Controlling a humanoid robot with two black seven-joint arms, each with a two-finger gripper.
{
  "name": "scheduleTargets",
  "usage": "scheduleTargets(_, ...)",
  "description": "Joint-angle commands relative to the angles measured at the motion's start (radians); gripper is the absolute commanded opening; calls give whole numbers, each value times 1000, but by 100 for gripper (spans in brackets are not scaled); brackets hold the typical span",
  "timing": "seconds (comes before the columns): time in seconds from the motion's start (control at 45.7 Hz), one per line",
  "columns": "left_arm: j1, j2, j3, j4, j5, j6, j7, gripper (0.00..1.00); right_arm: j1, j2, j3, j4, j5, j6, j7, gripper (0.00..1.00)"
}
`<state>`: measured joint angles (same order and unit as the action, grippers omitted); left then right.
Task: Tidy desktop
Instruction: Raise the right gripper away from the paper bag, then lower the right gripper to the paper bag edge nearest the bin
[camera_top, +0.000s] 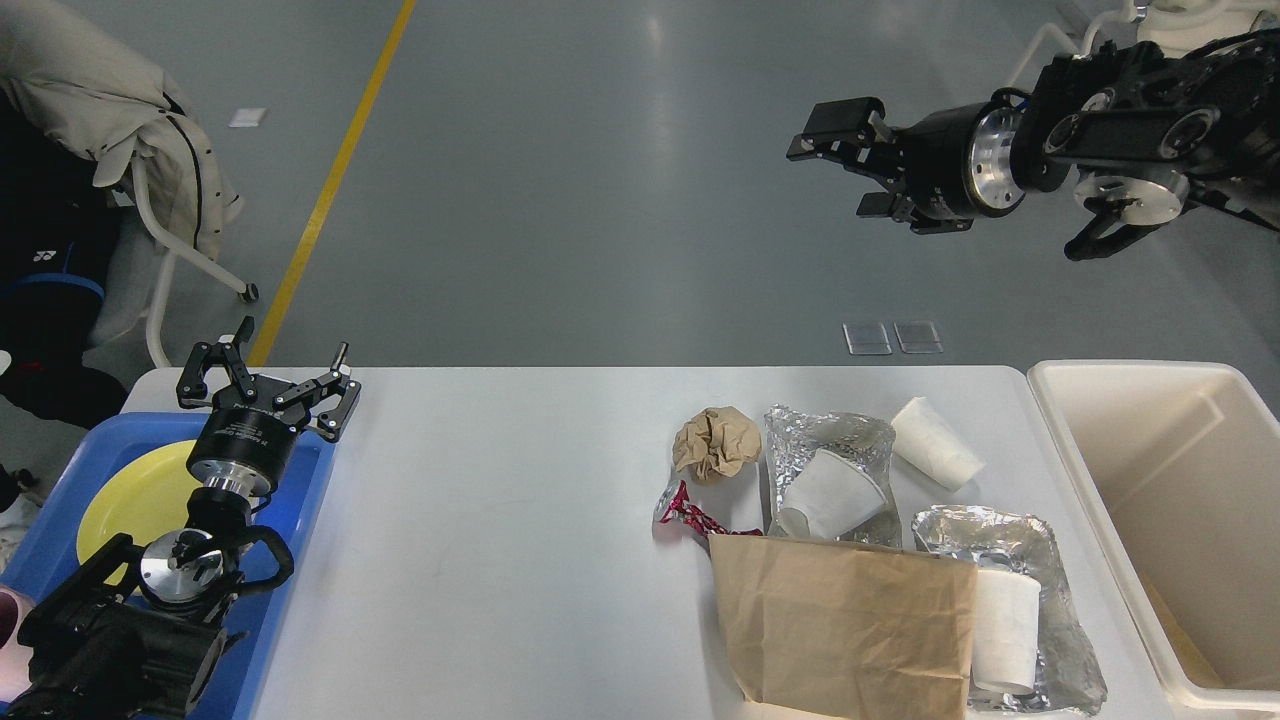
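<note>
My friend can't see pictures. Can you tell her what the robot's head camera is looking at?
A white desktop holds a pile of rubbish on its right side: a brown paper bag, crumpled paper, foil trays and paper cups. A cream bin stands to the right, a blue tray with a yellow plate to the left. Both grippers, left and right, have open, empty jaws.

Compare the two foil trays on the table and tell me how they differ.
The far foil tray lies beside the crumpled paper ball; the near foil tray lies by the cream bin.
The far tray's paper cup lies slanted; the near tray's paper cup lies pointing toward the camera.
The brown paper bag overlaps both trays' edges.
Both are crumpled silver foil, each holding one white cup.
</note>
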<state>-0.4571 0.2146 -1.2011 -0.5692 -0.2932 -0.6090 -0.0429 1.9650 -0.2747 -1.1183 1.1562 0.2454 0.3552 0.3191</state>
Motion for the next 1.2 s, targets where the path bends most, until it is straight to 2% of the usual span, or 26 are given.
scheduleTargets(0.0,0,0,0,0,-1,0,0,97,5,0,9,101,-15,93,-5,100)
scheduleTargets(0.066,0,0,0,0,-1,0,0,97,15,9,-1,154,-49,94,-35,100)
scheduleTargets(0.175,0,2,0,0,-1,0,0,97,51,60,-15,227,-187,90,-231,100)
scheduleTargets(0.219,0,2,0,0,-1,0,0,97,61,92,-20,250,-195,90,-285,100)
scheduleTargets(0.241,0,0,0,0,-1,0,-2,97,64,109,-21,261,-193,90,-297,100)
scheduleTargets(0.46,0,0,0,0,-1,0,0,97,146,236,-77,384,-193,90,-310,100)
scheduleTargets(0.788,0,0,0,0,-1,0,0,97,137,206,-123,456,-92,47,-310,100)
scheduleTargets(1.029,0,2,0,0,-1,0,0,97,-23,204,-161,462,-47,-120,-307,100)
scheduleTargets(1.073,0,0,0,0,-1,0,0,97,-90,198,-182,462,-46,-188,-304,100)
scheduleTargets(1.182,0,0,0,0,-1,0,0,97,-173,177,-225,459,-47,-272,-301,100)
